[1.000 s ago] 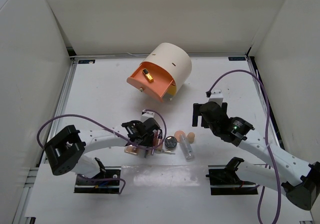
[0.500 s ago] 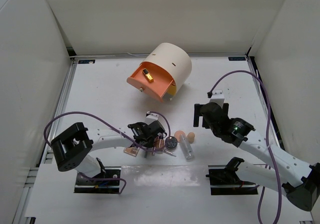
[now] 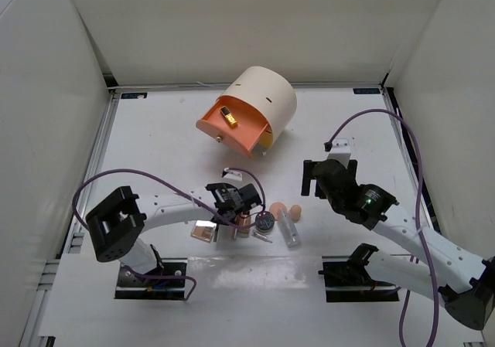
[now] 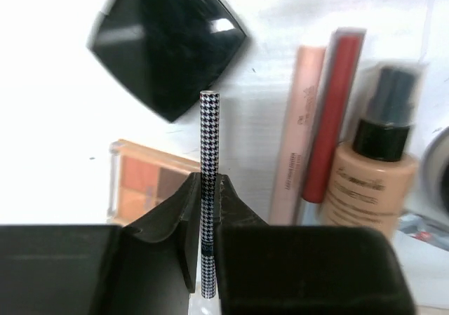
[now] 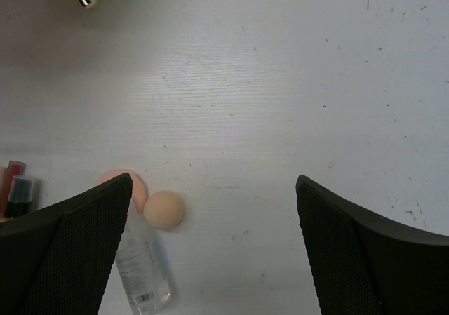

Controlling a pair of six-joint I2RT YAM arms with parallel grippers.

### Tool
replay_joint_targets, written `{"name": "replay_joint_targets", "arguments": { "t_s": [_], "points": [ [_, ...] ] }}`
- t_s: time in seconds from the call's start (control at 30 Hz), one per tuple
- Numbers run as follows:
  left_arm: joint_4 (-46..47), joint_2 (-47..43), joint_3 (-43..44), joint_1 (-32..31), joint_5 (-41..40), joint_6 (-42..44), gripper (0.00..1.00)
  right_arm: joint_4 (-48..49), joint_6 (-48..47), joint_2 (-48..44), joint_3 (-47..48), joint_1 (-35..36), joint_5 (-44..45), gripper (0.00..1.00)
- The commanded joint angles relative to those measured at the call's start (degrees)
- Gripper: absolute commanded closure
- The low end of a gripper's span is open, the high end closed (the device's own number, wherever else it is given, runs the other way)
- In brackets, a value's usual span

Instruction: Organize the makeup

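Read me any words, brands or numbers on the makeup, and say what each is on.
Nothing reads clearly.
Pink tube: print along its side, too blurred to read.
Foundation bottle: lettering on the front, blurred.
Clear tube: small label, too small to read.

Bright, even overhead light; white table (image 3: 155, 146) nearly blown out, glare strip along its near edge. Left wrist view soft, bottle (image 4: 372, 182) blurred, highlights on the black compact (image 4: 165, 45). Right wrist view sharp, faint shadows.
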Motion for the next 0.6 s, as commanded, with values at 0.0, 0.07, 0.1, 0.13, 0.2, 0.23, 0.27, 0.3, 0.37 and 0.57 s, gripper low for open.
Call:
{"name": "replay_joint_targets", "arguments": {
  "t_s": [0.0, 0.07, 0.1, 0.13, 0.2, 0.23, 0.27, 0.3, 0.37, 0.57],
  "points": [
    [-10.26, -4.25, 5.66, -0.24, -5.87, -4.53, 0.91, 2.01, 0.43, -1.2, 0.15, -0.06, 2.19, 0.01],
    [-14.64, -6.45, 9.25, -0.23, -7.8, -6.99, 0.91, 2.01, 0.17, -1.37, 0.32, 0.02, 2.54, 0.01],
    [-16.24, -8.47, 10.75, -0.23, -8.77, -7.95, 0.9, 2.36, 0.0, -1.55, 0.23, -0.33, 2.71, 0.01],
    [-17.99, -9.53, 12.42, -0.32, -9.65, -10.05, 0.9, 2.36, -0.18, -1.55, 0.49, 0.11, 2.89, 0.01],
    [-21.86, -13.38, 17.23, -0.15, -13.59, -12.34, 0.9, 2.71, -0.53, -1.9, 0.59, -0.06, 3.41, 0.01],
    [-23.44, -14.45, 19.18, -0.15, -15.44, -14.88, 0.9, 3.06, -0.88, -2.25, 0.59, 0.11, 3.59, 0.01],
    [-24.33, -16.73, 23.03, -0.06, -16.85, -14.99, 0.9, 3.41, -0.88, -2.25, 0.5, -0.06, 4.12, 0.01],
    [-23.99, -17.79, 24.98, 0.64, -19.74, -14.99, 0.9, 3.77, -0.88, -2.08, 0.58, 0.11, 4.64, 0.01],
    [-20.14, -20.77, 27.63, 1.17, -22.04, -9.77, 0.9, 4.12, -1.23, -2.25, 0.76, 0.11, 4.82, 0.01],
    [14.81, -24.31, 26.85, 6.88, -24.6, 11.87, 0.85, 5.88, -2.29, -1.2, 1.29, -0.07, 5.7, 0.01]
  ]
}}
